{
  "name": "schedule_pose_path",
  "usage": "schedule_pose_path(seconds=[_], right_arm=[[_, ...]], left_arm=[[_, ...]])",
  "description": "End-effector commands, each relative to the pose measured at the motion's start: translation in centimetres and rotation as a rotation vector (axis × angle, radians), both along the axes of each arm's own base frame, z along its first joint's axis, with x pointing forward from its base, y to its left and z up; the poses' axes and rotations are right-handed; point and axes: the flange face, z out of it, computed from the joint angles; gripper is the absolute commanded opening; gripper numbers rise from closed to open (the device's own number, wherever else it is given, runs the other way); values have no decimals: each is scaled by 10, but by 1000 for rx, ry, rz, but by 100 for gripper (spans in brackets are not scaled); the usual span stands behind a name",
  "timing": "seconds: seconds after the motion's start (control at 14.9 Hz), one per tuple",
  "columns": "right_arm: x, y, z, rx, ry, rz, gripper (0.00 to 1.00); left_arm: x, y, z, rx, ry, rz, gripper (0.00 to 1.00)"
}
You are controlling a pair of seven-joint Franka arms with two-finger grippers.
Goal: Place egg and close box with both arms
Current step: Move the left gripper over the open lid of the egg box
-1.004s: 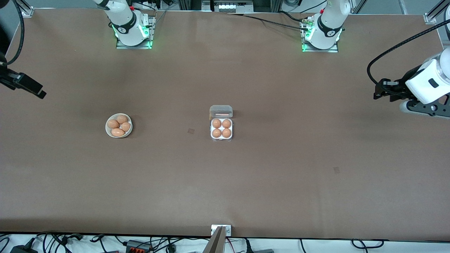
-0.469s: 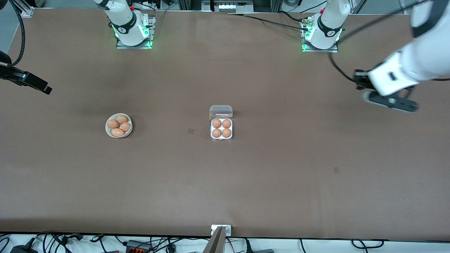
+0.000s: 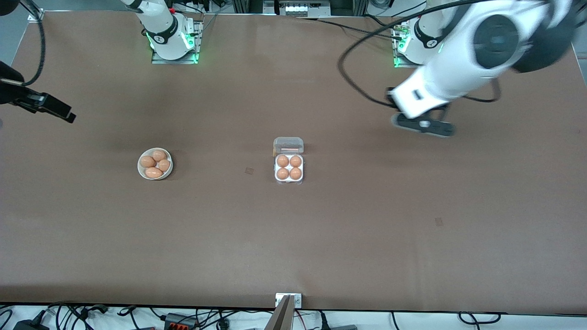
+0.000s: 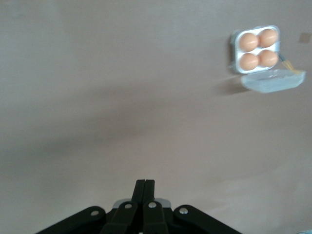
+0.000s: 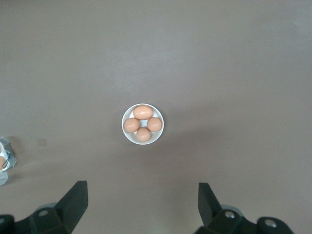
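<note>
The box [image 3: 289, 180] stands mid-table with its clear lid [image 3: 288, 145] open, on the side toward the robot bases. Every cell holds an orange-brown egg [image 3: 283, 161]. My left gripper [image 3: 423, 124] is shut and empty, up over bare table toward the left arm's end. Its wrist view shows its shut gripper [image 4: 145, 187], the box [image 4: 235, 48] and the lid [image 4: 273, 81]. My right gripper [image 3: 51, 108] is open and empty at the right arm's end. In its wrist view, the right gripper [image 5: 141, 195] hangs high above the bowl.
A round white bowl [image 3: 170, 170] with several more eggs sits toward the right arm's end, level with the box. It also shows in the right wrist view [image 5: 157, 136]. Brown tabletop lies all around the two.
My left arm has swung in from the left arm's end of the table toward the box. My right gripper has drifted slightly inward. Box, eggs and bowl have not moved.
</note>
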Motion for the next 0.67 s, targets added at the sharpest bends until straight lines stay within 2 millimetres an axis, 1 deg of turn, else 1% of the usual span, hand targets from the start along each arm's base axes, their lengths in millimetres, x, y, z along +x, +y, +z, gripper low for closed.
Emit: schedule_pose_path(seconds=[0.0, 0.2, 0.27, 0.4, 0.54, 0.6], right_arm=[[-3, 13, 9, -13, -2, 32, 100], [-2, 12, 10, -8, -10, 19, 100], [-2, 13, 10, -13, -7, 17, 100], [-2, 14, 10, -12, -8, 12, 100], [-3, 14, 9, -11, -4, 21, 100], [-3, 15, 10, -13, -5, 26, 100]], left_arm=[[-21, -60, -36, 0, 5, 38, 1], [-37, -122, -77, -10, 3, 102, 1], [-42, -140, -92, 3, -12, 119, 1], [-57, -172, -121, 47, -46, 111, 1], [-74, -206, -148, 60, -78, 162, 1], [-80, -217, -164, 78, -90, 173, 1]])
